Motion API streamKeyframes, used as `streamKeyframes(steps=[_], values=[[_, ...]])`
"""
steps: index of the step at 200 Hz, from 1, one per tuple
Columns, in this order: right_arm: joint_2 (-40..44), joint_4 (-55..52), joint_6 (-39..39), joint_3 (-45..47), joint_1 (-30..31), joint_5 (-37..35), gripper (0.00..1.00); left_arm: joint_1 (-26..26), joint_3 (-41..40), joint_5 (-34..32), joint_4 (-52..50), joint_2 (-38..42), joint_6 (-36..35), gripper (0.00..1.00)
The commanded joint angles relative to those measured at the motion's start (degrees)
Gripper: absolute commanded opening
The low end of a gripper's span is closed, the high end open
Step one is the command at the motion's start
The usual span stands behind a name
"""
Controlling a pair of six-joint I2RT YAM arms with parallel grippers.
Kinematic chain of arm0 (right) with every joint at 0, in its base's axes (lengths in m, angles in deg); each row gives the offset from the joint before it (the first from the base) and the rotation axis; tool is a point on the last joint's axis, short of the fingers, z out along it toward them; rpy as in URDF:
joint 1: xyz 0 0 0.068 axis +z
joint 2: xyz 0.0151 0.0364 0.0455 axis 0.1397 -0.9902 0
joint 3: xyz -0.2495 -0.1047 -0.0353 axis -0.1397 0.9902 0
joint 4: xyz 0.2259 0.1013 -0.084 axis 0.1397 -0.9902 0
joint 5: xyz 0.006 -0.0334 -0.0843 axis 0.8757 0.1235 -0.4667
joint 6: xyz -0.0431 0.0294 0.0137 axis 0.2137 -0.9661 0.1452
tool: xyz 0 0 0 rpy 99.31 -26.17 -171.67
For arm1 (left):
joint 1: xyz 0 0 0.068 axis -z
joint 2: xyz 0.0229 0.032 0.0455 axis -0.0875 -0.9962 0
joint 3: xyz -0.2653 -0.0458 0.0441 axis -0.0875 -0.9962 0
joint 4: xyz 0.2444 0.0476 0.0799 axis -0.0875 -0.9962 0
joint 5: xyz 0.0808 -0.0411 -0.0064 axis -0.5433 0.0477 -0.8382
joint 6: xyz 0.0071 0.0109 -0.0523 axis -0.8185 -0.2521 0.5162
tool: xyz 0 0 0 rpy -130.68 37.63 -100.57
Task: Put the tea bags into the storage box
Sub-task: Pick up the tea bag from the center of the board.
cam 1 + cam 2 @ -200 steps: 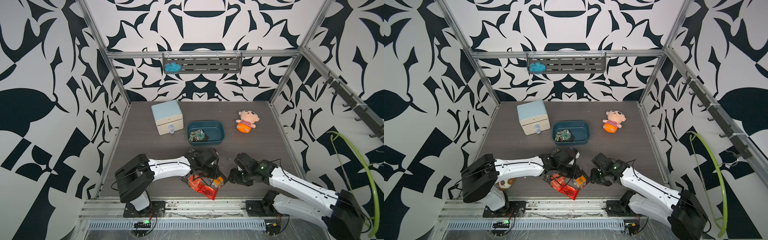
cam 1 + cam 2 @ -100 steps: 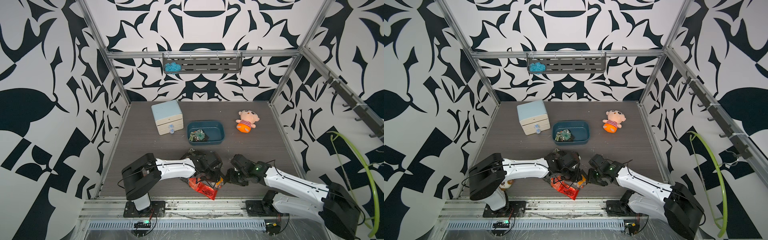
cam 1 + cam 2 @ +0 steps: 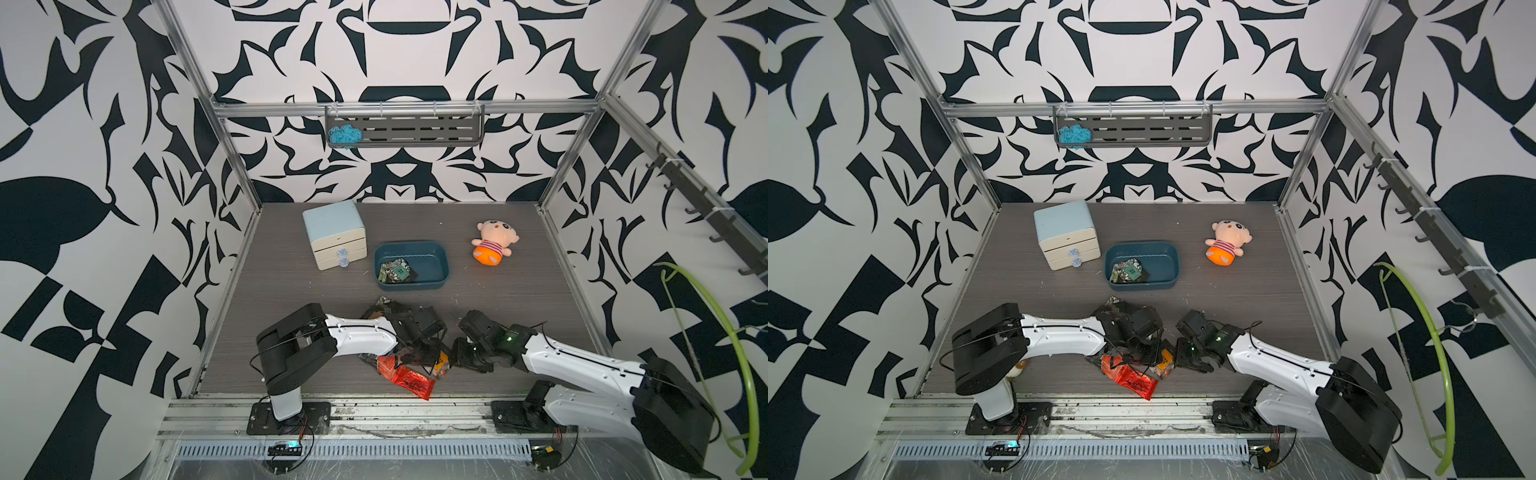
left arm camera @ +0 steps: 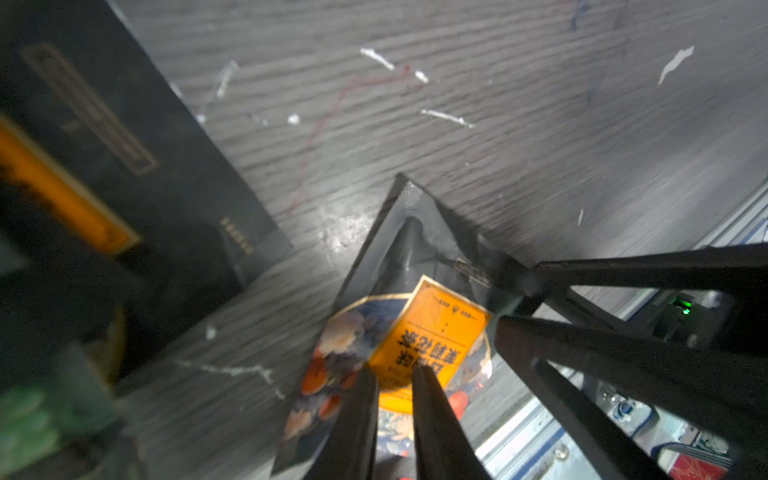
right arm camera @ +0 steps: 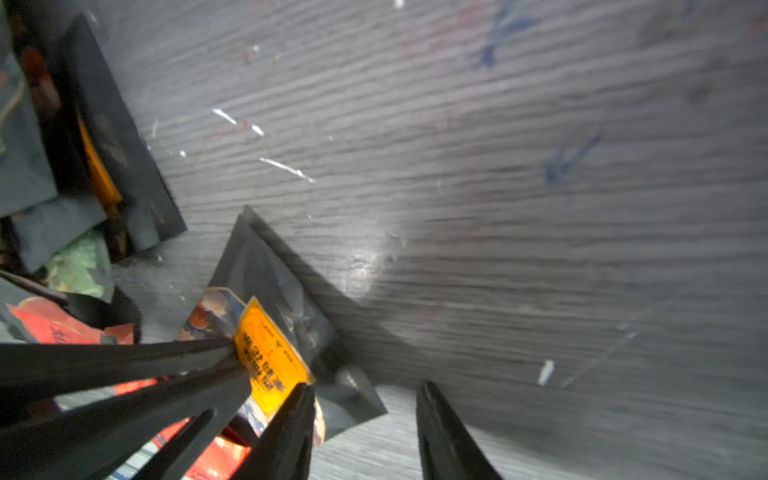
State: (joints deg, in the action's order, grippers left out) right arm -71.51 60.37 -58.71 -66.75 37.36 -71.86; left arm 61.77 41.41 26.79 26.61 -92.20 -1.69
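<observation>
The loose tea bags [image 3: 405,376] lie heaped at the front of the bench [image 3: 291,299], between the two arms and reaching back almost to the box [image 3: 430,266]. They are flat foil squares. A crinkled, shiny red bag [image 3: 411,381] lies nearest the front edge, and darker ones sit further back beside the left arm. A few green-and-black bags are bunched in the box's left end. Between the arms lies a black bag [image 4: 415,241] with an orange label printed in dark characters and a blue-and-red picture under it. The left hand [image 4: 392,378] has its jaws drawn close with only a narrow gap, the tips down on that label; whether they pinch the foil I cannot tell. The right hand [image 5: 365,388] stands open, with one finger touching the label's edge, the other over bare bench, and the bag's corner between them. The bench is dark grey wood grain, flecked with white scraps and marked with faint red and blue scribbles. Behind the box's left end stands a pale blue and cream cabinet [image 3: 334,232], and to the box's right lies a doll [image 3: 494,245]. The walls [image 3: 124,166] carry a bold black-and-white pattern, and a slotted shelf [image 3: 436,133] hangs on the back one.
</observation>
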Motion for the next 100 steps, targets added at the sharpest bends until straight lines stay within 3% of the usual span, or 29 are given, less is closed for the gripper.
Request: streamKeyframes(steps=[1,72,100], values=[[-0.7,1.6,-0.8,0.7,0.2,-0.8,0.44,0.3,0.2,-0.9,-1.2,-1.6,0.3,0.21],[-3.7,4.4,-0.5,0.6,0.2,-0.2,0.38,0.3,0.1,-1.0,-0.7,-2.2,0.6,0.21],[-4.4,5.4,-0.8,0.9,0.2,-0.4,0.30,0.3,0.3,-0.8,-0.4,-2.4,0.5,0.21]])
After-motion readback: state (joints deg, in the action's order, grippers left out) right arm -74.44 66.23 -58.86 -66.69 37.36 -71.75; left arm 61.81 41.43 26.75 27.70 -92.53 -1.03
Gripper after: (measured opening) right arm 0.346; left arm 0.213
